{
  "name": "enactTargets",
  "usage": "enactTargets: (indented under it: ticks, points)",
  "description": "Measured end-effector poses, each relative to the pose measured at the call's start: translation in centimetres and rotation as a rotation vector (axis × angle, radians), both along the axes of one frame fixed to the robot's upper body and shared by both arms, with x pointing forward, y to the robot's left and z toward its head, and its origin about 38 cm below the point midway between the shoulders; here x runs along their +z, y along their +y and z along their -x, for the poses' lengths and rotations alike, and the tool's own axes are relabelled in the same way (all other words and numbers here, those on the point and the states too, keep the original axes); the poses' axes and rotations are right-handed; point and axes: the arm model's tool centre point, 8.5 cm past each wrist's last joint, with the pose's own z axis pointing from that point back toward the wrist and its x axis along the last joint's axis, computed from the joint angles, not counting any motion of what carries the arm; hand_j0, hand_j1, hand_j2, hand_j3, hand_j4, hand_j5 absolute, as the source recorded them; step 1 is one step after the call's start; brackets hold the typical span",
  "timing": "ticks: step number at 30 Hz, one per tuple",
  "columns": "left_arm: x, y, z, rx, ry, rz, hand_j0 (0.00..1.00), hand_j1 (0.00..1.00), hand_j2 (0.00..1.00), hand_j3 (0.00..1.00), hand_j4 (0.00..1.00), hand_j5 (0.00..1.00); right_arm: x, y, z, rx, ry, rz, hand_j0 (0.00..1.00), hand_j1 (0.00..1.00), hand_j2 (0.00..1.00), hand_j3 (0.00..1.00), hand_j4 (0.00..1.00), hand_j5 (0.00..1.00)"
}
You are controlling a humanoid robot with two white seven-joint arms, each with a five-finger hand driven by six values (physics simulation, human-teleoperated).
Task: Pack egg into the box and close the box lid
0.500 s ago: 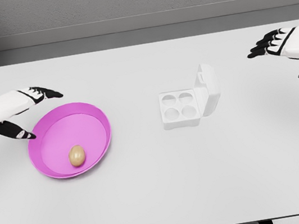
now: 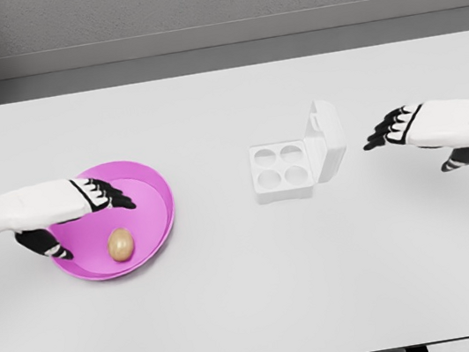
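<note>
Egg [image 2: 120, 244], tan and smooth, is seen lying on the floor of a shallow pink bowl [image 2: 153, 191], toward the bowl's lower middle; the bowl is set on the left part of a white table [image 2: 255, 307]. The left hand [image 2: 69, 211] is brought in from the picture's left edge and is held over the left half of the bowl; its dark-tipped fingers [image 2: 113, 196] are spread and extended above the egg, while the thumb [image 2: 45, 243] is lowered beside the bowl's left rim; nothing is grasped, and no contact with the egg can be made out. A small white box [image 2: 282, 171] is placed near the table's centre, well apart from the bowl; four round, empty cups are shown in its tray. The box lid [image 2: 324, 139] is raised on the right side of the tray and stands nearly upright, tilted slightly outward. The right hand [image 2: 429, 134] is entered from the picture's right edge and is held just to the right of the lid, apart from it; its fingers [image 2: 385, 131] are relaxed and pointed toward the lid, and nothing is held by them.
</note>
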Motion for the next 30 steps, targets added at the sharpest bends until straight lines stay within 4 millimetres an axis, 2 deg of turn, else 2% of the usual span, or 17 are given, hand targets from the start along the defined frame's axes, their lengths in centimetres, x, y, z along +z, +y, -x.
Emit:
enactTargets:
  ticks: [4, 7, 10, 16, 18, 21, 30]
  points:
    - [0.2, -0.8, 0.0, -0.03, -0.012, -0.019, 1.0, 1.0, 1.0, 1.0, 1.0, 1.0, -0.5, 0.1, -0.2, -0.002, 0.001, 0.013, 1.0, 1.0, 1.0, 1.0, 1.0, 1.0]
    - [-0.2, -1.3, 0.0, -0.039, -0.007, -0.017, 0.9, 0.9, 0.9, 0.9, 0.9, 0.9, -0.9, 0.5, -0.3, 0.003, 0.001, 0.01, 1.0, 1.0, 1.0, 1.0, 1.0, 1.0]
    - [-0.4, -1.6, 0.0, -0.046, -0.006, -0.018, 0.9, 0.9, 0.9, 0.9, 0.9, 0.9, -0.6, 0.6, -1.2, -0.01, -0.015, -0.001, 1.0, 1.0, 1.0, 1.0, 1.0, 1.0]
    - [-1.0, -2.1, 0.1, -0.056, -0.001, -0.023, 0.89, 0.89, 0.89, 0.89, 0.89, 0.89, -1.4, 0.8, -1.8, -0.023, -0.012, -0.001, 1.0, 1.0, 1.0, 1.0, 1.0, 1.0]
    - [-1.1, -2.0, 0.0, -0.057, -0.002, -0.029, 0.89, 0.89, 0.89, 0.89, 0.89, 0.89, -1.5, 0.9, -1.9, -0.024, -0.013, 0.0, 1.0, 1.0, 1.0, 1.0, 1.0, 1.0]
    - [-1.4, -2.0, 0.1, -0.058, 0.0, -0.038, 0.83, 0.83, 0.83, 0.83, 0.83, 0.83, -1.3, 1.0, -2.1, -0.023, -0.021, 0.0, 1.0, 1.0, 1.0, 1.0, 1.0, 1.0]
    - [-2.1, -2.5, 0.1, -0.072, -0.002, -0.059, 0.8, 0.8, 0.8, 0.8, 0.8, 0.8, -1.7, 1.3, -2.1, -0.017, -0.013, -0.003, 1.0, 1.0, 1.0, 1.0, 1.0, 1.0]
